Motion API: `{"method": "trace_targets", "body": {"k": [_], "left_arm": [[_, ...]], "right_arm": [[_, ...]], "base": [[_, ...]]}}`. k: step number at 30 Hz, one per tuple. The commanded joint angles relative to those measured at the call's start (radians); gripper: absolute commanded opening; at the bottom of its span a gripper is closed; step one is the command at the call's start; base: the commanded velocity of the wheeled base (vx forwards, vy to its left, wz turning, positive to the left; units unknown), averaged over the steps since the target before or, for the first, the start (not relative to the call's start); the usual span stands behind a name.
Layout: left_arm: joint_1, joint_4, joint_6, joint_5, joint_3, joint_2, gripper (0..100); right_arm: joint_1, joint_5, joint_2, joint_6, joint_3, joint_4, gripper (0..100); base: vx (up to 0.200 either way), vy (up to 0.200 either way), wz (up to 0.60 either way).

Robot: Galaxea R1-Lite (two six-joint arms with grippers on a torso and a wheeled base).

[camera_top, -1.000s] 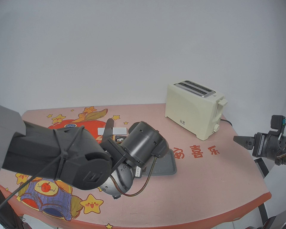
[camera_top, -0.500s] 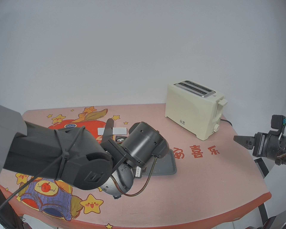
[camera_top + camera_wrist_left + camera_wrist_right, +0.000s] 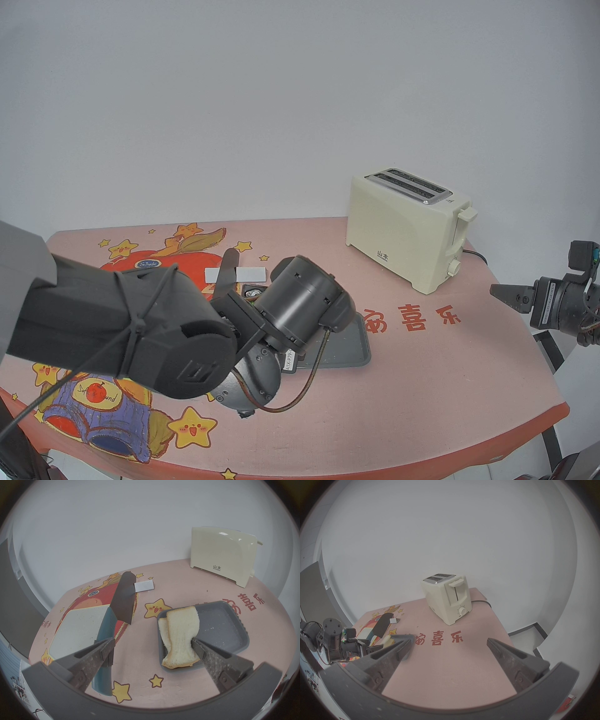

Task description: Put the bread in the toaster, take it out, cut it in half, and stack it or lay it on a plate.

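Left-most, off the left gripper's [image 3: 152, 643] left finger, a white cutting board [image 3: 78, 627] sat on the pink table [image 3: 187, 583]. A knife [image 3: 125, 597] with a dark blade and teal handle lay along the board's right edge. The gripper itself hung low over the table with its fingers spread wide, nothing pinched. The bread [image 3: 181, 636], two pale overlapping pieces, lay in the left end of a grey tray [image 3: 240, 630] right by the gripper's right fingertip; couldn't tell if they touched. The cream toaster [image 3: 406, 228] stood well beyond the tray, upright. The right gripper [image 3: 506, 294] hung off the table's right edge, well apart from it all, fingers also spread, with the toaster out ahead of it.
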Motion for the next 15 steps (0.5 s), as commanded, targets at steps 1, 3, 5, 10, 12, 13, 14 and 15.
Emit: {"method": "trace_targets", "body": {"k": [1,3,5,10,12,13,14,15], "left_arm": [[-0.001,0.000,0.000,0.001,0.000,0.003,100],[-0.002,-0.001,0.001,0.001,-0.003,0.003,100],[-0.008,-0.001,-0.003,0.001,-0.003,0.003,100],[-0.028,-0.001,-0.011,-0.009,0.002,0.000,100],[-0.028,-0.009,-0.011,-0.009,0.002,0.000,100],[-0.028,-0.014,-0.011,-0.011,0.002,0.002,100],[-0.028,-0.032,-0.011,-0.019,0.004,0.002,100],[-0.028,-0.037,-0.011,-0.019,0.005,0.002,100]], "right_arm": [[0.001,0.000,-0.001,0.000,0.000,0.000,100],[0.001,0.000,-0.001,0.000,0.000,0.000,100],[0.001,0.000,-0.001,0.000,0.000,0.000,100],[0.001,0.000,-0.001,0.000,-0.002,0.000,100],[0.001,0.000,-0.001,0.000,0.000,0.000,100],[0.001,0.000,-0.001,0.000,0.000,0.000,100],[0.001,0.000,-0.001,0.000,0.000,0.000,100],[0.002,0.000,-0.001,0.000,0.000,0.000,100]], "base": [[0.000,0.000,0.00],[0.000,0.000,0.00],[0.000,0.000,0.00],[0.000,0.000,0.00],[0.000,0.000,0.00],[0.000,0.000,0.00],[0.000,0.000,0.00],[0.000,0.000,0.00]]}}
